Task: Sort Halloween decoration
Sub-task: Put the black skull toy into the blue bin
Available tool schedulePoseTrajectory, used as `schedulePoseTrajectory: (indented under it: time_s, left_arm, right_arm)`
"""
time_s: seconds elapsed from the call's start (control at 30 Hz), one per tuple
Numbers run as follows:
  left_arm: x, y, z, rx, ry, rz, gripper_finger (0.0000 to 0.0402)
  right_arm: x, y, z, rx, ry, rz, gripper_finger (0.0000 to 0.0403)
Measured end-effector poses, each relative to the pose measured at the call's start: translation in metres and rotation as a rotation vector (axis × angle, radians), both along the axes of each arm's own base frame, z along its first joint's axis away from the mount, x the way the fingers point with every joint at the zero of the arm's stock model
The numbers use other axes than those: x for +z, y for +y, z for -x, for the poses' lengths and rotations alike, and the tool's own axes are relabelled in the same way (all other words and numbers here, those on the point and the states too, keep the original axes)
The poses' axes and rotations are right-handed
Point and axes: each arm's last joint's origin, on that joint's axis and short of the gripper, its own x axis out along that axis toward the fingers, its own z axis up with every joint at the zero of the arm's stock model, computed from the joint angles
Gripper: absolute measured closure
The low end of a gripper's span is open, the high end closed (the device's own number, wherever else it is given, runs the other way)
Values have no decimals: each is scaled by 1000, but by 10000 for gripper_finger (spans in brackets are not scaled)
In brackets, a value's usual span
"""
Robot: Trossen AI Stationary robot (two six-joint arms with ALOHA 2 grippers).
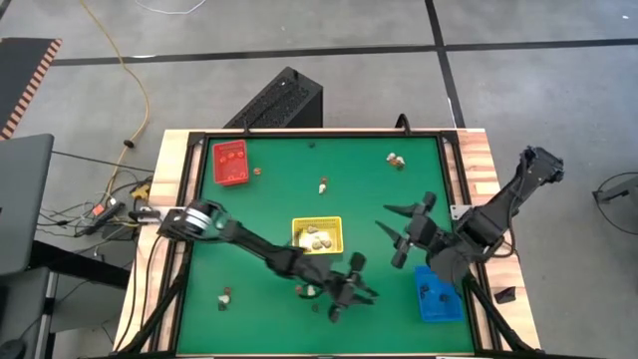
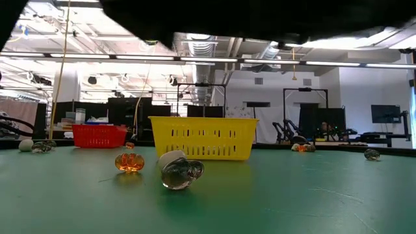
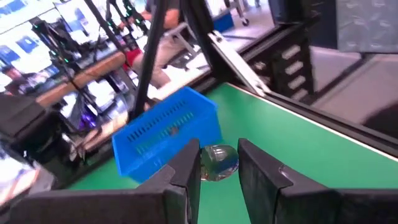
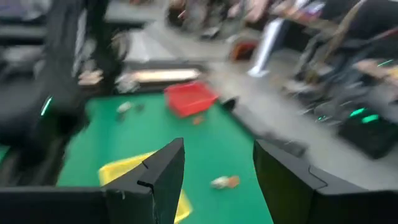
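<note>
My left gripper reaches over the table's near middle, pointing level toward the blue tray, and is shut on a small translucent grey trinket. My right gripper hangs open above the table between the yellow tray and the blue tray, with nothing between its fingers. Cream trinkets lie in the yellow tray and dark ones in the blue tray. An orange trinket and a clear grey one lie loose on the green mat. My left gripper pinches the grey trinket's two sides between its two fingers. The fingers lie level and point toward the table's right edge. The trinket sits between the fingertips, clear of the mat.
A red tray stands at the far left corner. Loose trinkets lie at the far right, the far middle and the near left. One more lies just beside my left arm. Raised rails border the mat.
</note>
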Motion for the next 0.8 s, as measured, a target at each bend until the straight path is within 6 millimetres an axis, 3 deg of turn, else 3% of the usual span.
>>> schedulePoseTrajectory:
  time_s: [0.13,0.33,0.57,0.8]
  left_arm:
    - [-7,3,-41,28,-29,13,326]
    - [-4,12,-86,48,-58,47,326]
    - [-13,29,-118,86,-28,105,326]
    - [-18,35,-133,72,-29,178,326]
  right_arm:
    - [3,13,15,-19,-56,50,182]
    - [7,26,35,-11,-123,77,182]
    - [8,31,41,-6,-139,92,182]
    - [8,28,38,-27,-137,96,182]
